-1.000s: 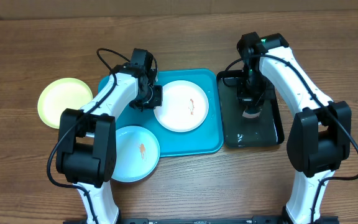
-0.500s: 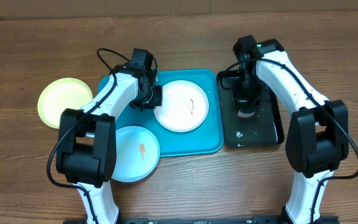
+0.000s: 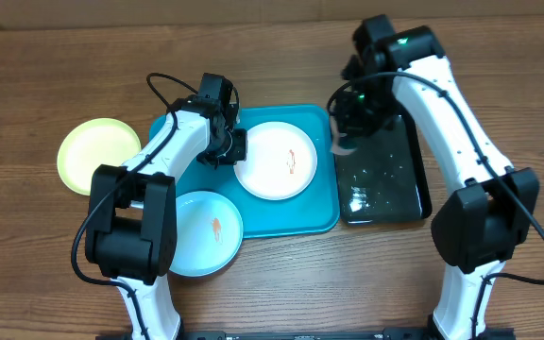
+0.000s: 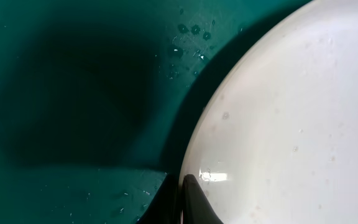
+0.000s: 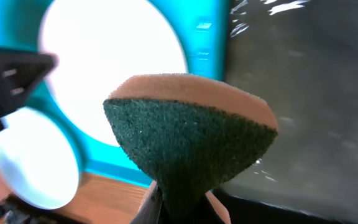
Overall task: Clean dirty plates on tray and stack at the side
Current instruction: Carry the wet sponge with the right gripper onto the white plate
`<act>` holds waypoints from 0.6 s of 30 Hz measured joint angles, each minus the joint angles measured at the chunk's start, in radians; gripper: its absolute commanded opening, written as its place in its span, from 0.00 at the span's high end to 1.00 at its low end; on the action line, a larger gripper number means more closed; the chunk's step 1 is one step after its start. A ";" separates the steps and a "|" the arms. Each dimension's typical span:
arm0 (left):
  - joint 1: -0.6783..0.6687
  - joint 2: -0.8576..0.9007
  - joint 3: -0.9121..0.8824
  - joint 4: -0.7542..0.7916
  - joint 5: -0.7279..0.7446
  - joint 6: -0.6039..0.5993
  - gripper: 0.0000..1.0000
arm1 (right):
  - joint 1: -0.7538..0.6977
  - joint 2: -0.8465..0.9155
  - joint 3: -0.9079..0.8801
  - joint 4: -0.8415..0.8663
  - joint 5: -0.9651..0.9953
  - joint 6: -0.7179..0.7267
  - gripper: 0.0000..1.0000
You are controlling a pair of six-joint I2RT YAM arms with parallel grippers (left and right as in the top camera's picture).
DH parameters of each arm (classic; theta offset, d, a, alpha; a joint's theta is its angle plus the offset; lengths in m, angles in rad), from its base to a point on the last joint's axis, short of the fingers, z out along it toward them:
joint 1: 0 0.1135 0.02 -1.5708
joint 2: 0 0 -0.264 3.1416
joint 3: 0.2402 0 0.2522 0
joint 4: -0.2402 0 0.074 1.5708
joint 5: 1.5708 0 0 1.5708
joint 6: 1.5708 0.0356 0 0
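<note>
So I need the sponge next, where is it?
The sponge is pinched in the right hand, over the black tray's left edge beside the blue tray, right of centre overhead.

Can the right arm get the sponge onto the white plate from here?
Probably yes. The sponge, gripped in the right jaws, hangs at the black tray's left edge, close beside the white plate. The plate's top is bare; the left jaws clamp only its left rim.
</note>
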 measured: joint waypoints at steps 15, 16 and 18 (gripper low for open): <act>0.000 0.000 0.000 0.000 0.000 -0.003 0.95 | 0.277 0.003 -0.115 0.310 0.120 0.115 0.96; 0.000 0.000 0.000 0.000 0.000 -0.003 0.95 | 0.280 0.005 -0.145 0.341 0.130 0.122 0.96; 0.000 0.000 0.000 0.000 0.000 -0.003 0.95 | 0.280 0.013 -0.183 0.379 0.148 0.129 0.96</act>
